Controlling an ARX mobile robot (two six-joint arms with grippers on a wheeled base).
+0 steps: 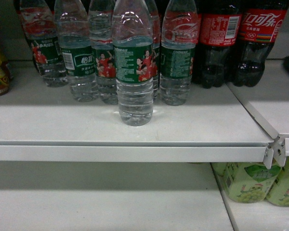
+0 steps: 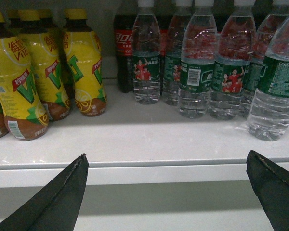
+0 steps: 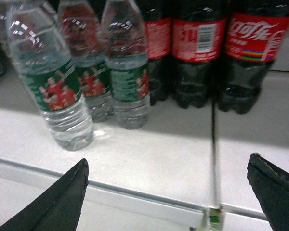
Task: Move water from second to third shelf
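- Water (image 1: 133, 72) stands upright at the shelf (image 1: 62, 125) front, ahead of its row.
- Right gripper (image 3: 168, 192) spread wide, short of it, bottle to its left.
- Left gripper (image 2: 166, 190) also agape, touching nothing.

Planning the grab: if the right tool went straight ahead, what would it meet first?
Probably the cola bottles standing at the back of the shelf; the shelf ahead looks free, though depth is unclear.

Shop: white shelves (image 1: 135, 153) of stocked bottled drinks (image 2: 48, 72).
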